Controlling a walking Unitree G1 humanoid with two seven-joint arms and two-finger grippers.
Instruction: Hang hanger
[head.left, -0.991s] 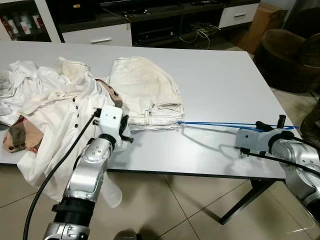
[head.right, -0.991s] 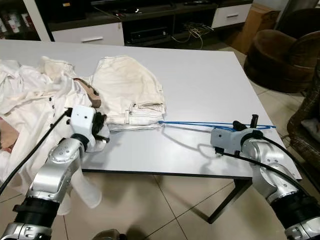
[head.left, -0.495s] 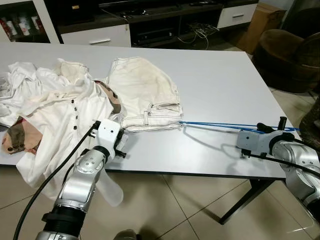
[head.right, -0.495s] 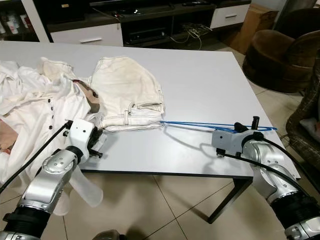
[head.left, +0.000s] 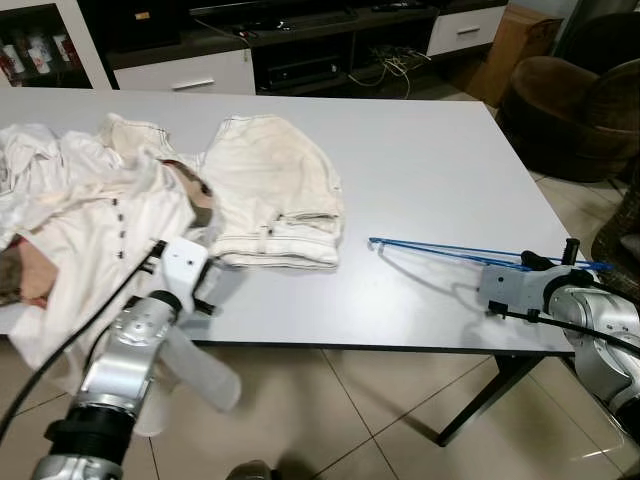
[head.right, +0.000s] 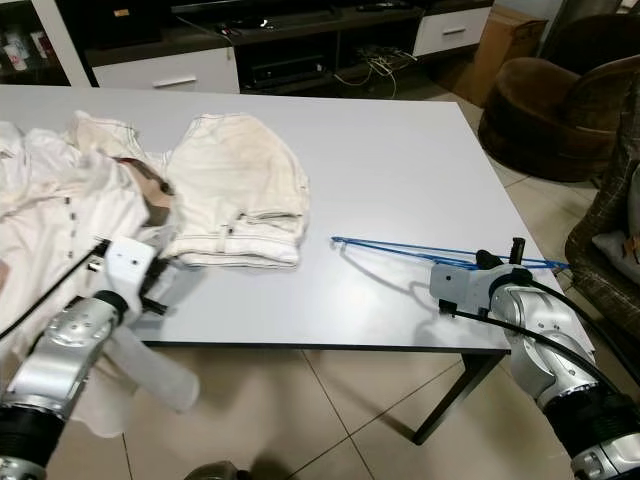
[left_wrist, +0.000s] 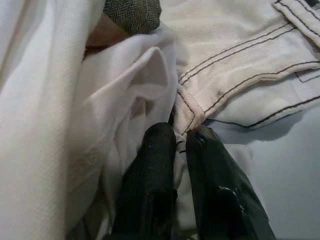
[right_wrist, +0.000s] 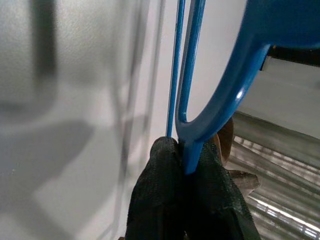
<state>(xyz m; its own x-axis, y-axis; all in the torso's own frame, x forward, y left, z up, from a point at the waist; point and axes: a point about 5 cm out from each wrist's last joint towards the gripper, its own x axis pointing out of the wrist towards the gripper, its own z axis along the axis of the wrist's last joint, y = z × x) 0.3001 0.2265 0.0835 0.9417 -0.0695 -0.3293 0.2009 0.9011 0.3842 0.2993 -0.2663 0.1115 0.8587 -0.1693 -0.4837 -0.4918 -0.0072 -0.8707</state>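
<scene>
White shirt (head.left: 70, 230) runs off the frame edge (sleeve blurred below the table); the blue hanger (right_wrist: 210, 95) is cropped beyond the clamping fingers (right_wrist: 155, 200).

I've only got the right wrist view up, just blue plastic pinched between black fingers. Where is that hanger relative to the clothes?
Observer: The blue hanger lies over the table's right part, clear of the cream shorts.
Operator: And the left arm?
Observer: The left end effector is at the table's near edge, shut on the white shirt.
Operator: Is the right grip at the hook end?
Observer: The right end effector holds the hanger by its middle, at the hook, near the table's right edge.
</scene>
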